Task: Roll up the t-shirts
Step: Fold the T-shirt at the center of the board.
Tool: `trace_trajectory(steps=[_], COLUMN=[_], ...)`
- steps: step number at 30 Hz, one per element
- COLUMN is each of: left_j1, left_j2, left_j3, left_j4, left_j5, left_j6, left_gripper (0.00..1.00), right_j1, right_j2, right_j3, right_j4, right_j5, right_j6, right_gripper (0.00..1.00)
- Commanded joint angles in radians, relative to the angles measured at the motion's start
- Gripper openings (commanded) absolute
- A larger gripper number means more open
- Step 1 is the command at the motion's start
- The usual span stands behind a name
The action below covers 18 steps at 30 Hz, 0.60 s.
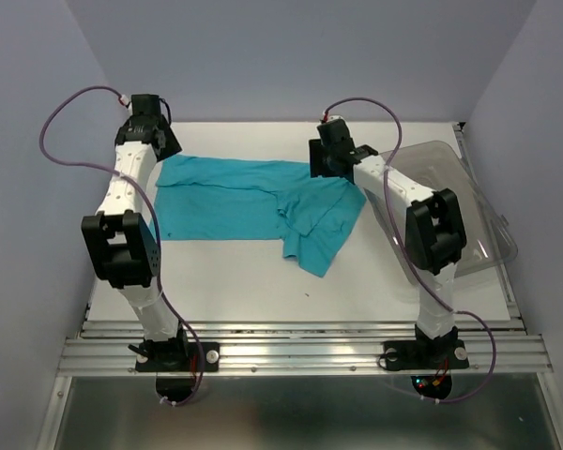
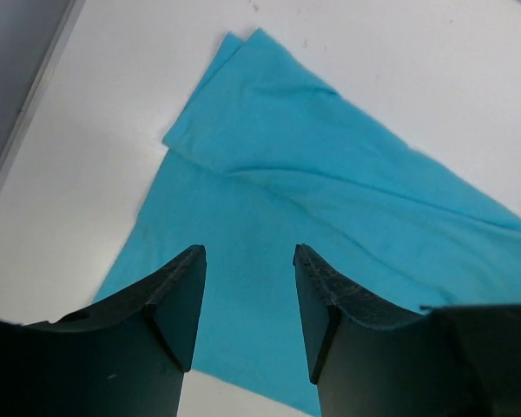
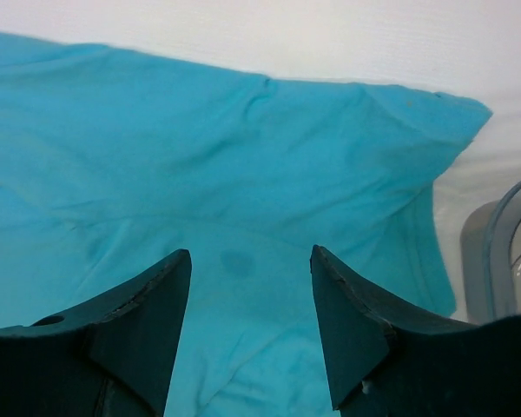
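Note:
The teal t-shirt (image 1: 253, 202) lies spread across the far half of the white table, folded lengthwise, with a sleeve and the collar end bunched at the right. My left gripper (image 2: 250, 254) hovers over the shirt's left end, open with only fabric (image 2: 330, 200) below the gap. Over the right end, my right gripper (image 3: 250, 256) also stands open above the shirt (image 3: 243, 174), nothing between its fingers. In the overhead view the left gripper (image 1: 150, 141) sits at the shirt's far-left corner, the right gripper (image 1: 327, 159) at its far-right edge.
A clear grey-tinted bin (image 1: 469, 202) stands at the table's right side, partly under the right arm; its rim (image 3: 504, 252) shows in the right wrist view. Purple walls close in on the left, the back and the right. The table's left edge (image 2: 17, 139) runs near the left gripper.

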Motion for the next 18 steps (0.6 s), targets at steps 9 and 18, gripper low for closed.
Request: trace_trajectory(steps=[9, 18], left_j1=[0.021, 0.169], left_j2=[-0.323, -0.358], left_j3=[-0.633, -0.793], left_j4=[0.096, 0.159], left_j5=[-0.059, 0.004], left_j6=[-0.093, -0.13], left_gripper=[0.56, 0.64], right_j1=[0.161, 0.161], right_j2=[-0.34, -0.5], right_j3=[-0.465, -0.647], right_j4=[0.053, 0.059], right_j5=[-0.1, -0.152], right_j6=[0.146, 0.193], right_gripper=[0.63, 0.63])
